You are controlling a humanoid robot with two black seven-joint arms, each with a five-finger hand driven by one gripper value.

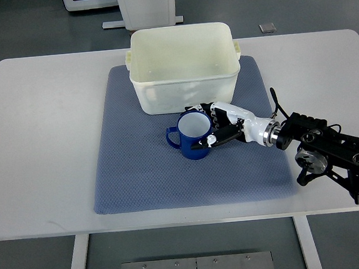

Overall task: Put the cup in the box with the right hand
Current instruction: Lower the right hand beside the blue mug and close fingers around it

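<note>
A blue cup (192,135) with a white inside stands upright on the blue-grey mat (138,169), its handle pointing left. It is just in front of the white plastic box (183,65), which is open and empty. My right hand (215,126) comes in from the right edge and its fingers (213,140) curl around the cup's right side, above and below the rim. The cup still rests on the mat. The left arm is not in view.
The mat lies on a white table (35,141). The right forearm (332,152) stretches over the table's right front part. A white machine base (146,5) stands on the floor behind the table.
</note>
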